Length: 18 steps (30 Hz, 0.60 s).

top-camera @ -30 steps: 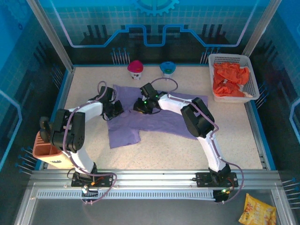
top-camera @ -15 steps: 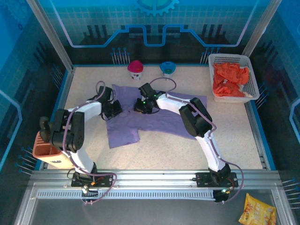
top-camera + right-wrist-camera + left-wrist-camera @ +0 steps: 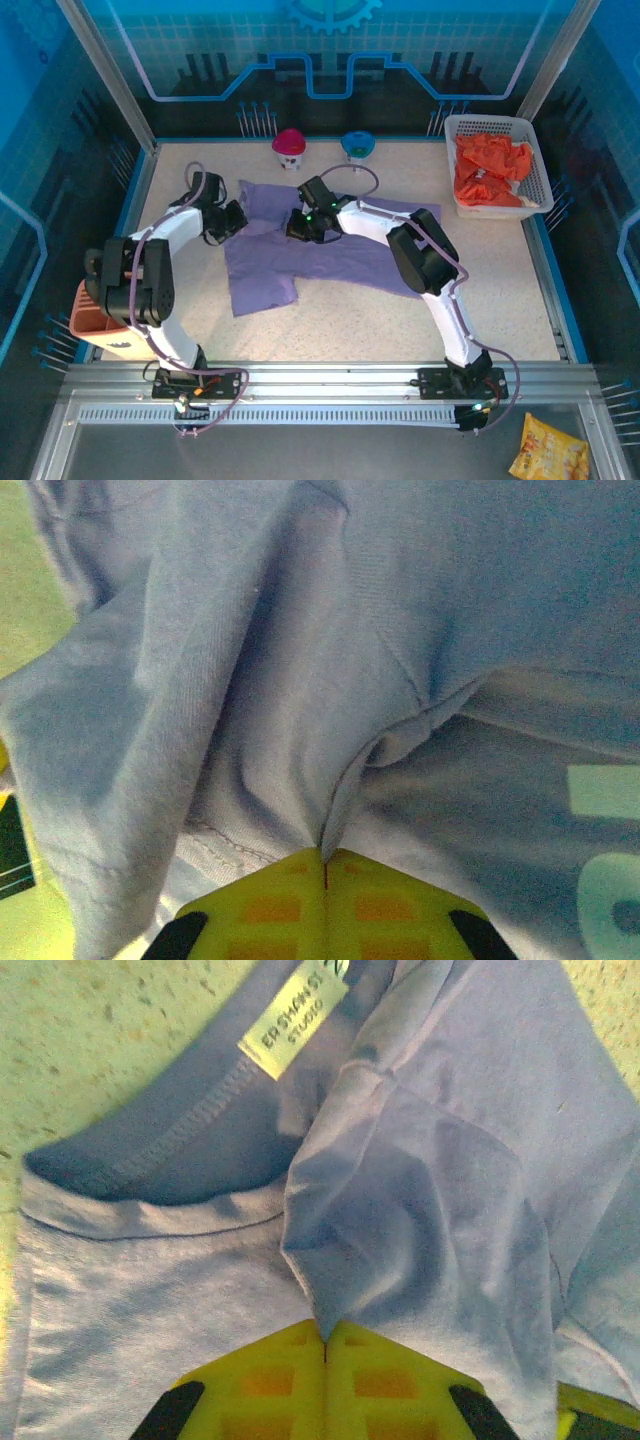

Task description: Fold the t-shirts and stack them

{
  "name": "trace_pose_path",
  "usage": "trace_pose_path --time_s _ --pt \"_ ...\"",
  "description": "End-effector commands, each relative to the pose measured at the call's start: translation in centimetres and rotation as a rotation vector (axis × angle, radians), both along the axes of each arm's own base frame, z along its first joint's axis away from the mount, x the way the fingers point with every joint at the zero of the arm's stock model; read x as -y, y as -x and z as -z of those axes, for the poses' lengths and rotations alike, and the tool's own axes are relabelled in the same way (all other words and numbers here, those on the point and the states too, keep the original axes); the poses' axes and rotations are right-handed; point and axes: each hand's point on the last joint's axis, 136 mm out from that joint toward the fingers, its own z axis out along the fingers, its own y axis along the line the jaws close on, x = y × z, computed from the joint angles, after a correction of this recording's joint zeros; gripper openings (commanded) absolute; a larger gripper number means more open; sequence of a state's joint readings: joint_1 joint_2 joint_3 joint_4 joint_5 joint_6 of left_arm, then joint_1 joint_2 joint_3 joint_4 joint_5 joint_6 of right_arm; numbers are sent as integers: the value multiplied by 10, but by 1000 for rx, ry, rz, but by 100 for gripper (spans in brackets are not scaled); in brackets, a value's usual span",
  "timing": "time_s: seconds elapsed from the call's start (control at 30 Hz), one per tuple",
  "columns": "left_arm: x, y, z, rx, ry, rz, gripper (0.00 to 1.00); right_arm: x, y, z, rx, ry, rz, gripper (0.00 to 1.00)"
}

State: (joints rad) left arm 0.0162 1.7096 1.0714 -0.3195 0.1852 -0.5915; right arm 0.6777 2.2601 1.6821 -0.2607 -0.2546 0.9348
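Toward the far left of the counter [image 3: 380, 320], the left gripper [image 3: 325, 1332] pinches a lavender t-shirt [image 3: 430, 1190] fold beside the collar [image 3: 160, 1155]; the right gripper [image 3: 325, 855] pinches mid-shirt; both bites look thin, so pulling could slip them free or twist the fold.

Speckled beige table [image 3: 340, 330] with laundry on it

A purple shirt [image 3: 330, 258] lies spread across the middle of the table, bunched and creased at its far left part, with one flap reaching toward the near edge. In the far right corner stands a white lattice basket [image 3: 452, 128] holding crumpled orange shirts [image 3: 490, 170]. At the far edge, just beyond the purple shirt, sit a red-topped pot [image 3: 289, 146] and a blue-topped pot [image 3: 357, 146], near each other but apart.
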Motion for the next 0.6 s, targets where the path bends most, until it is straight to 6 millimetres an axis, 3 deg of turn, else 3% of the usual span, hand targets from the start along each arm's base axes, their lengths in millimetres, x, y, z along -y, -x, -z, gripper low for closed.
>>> trace_pose_path --time_s 0.0,0.33,0.57 --pt "-7 3 -13 5 1 13 0 0 0 -36 51 -56 -18 4" --pt "-11 17 5 -48 33 3 0 25 9 -35 20 -20 26 5" --pt "-8 34 26 -101 43 13 0 34 21 -16 -28 13 27 6"
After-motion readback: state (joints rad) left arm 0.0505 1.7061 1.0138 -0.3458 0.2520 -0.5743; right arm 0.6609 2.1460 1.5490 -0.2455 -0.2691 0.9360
